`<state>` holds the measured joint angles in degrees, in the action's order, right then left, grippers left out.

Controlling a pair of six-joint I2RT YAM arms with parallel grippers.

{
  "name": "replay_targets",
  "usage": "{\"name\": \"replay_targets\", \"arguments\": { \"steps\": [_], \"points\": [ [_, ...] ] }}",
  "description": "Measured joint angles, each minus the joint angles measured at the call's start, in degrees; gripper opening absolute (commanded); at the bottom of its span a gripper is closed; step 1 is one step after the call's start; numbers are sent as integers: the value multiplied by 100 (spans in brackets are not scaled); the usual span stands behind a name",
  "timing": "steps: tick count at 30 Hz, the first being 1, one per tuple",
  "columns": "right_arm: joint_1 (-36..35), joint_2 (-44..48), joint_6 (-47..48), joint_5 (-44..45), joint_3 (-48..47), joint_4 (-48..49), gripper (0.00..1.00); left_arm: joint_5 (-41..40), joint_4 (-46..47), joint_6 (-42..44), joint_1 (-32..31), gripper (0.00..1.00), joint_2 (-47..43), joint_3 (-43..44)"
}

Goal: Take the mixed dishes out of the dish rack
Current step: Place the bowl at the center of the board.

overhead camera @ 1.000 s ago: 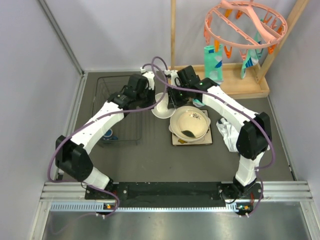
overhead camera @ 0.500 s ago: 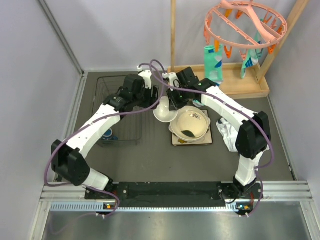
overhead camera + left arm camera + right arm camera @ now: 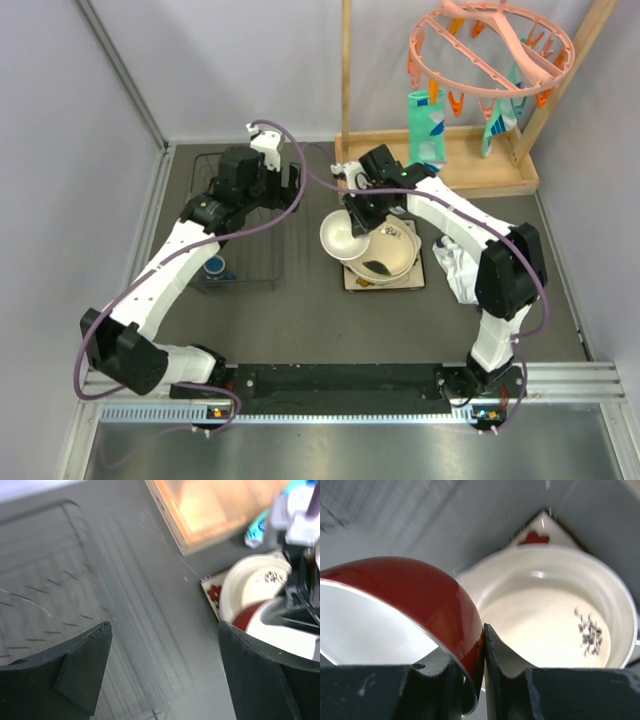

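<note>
The fixed overhead camera looked down from above and behind the arm bases, taking in the whole table (image 3: 300,320). The left wrist camera gazed down from some height past the left gripper (image 3: 164,630), its picture blurred. The right wrist camera sat close behind the right gripper (image 3: 484,642), the small bowl (image 3: 410,595) filling half its frame. All three views shared the large cream bowl (image 3: 392,255).

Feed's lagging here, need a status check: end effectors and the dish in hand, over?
Left end effector open, empty. Right end effector shut on small bowl rim. Bowl held over large cream dish, contact unclear. Nothing blocking seen.
</note>
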<state>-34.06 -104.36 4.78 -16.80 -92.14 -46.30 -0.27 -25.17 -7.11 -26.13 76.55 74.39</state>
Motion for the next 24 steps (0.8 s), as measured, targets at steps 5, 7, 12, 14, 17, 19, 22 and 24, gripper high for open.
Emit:
{"name": "replay_targets", "arguments": {
  "steps": [5, 7, 12, 14, 17, 19, 22, 24],
  "points": [
    [234, 444, 389, 155, 673, -299, 0, 79, 125, 153, 249, 90, -229, 0],
    [291, 719, 553, 227, 922, -433, 0, 177, 125, 203, 339, 90, -245, 0],
    [479, 1519, 1001, 240, 1419, -807, 0, 463, 114, 308, 555, 90, -245, -81],
    [564, 1788, 1202, 229, 1545, -968, 0, 581, 85, 376, 647, 90, -243, -122],
    [654, 2072, 1484, 219, 1729, -1169, 0, 702, 37, 461, 741, 90, -238, -146],
    [686, 2184, 1661, 216, 1864, -1344, 0, 765, 28, 520, 778, 90, -238, -166],
    [693, 2249, 1941, 212, 2107, -1580, 0, 850, 17, 588, 826, 89, -216, -195],
    [704, 2253, 2092, 219, 2273, -1685, 0, 876, 2, 662, 848, 90, -179, -199]
  ]
}}
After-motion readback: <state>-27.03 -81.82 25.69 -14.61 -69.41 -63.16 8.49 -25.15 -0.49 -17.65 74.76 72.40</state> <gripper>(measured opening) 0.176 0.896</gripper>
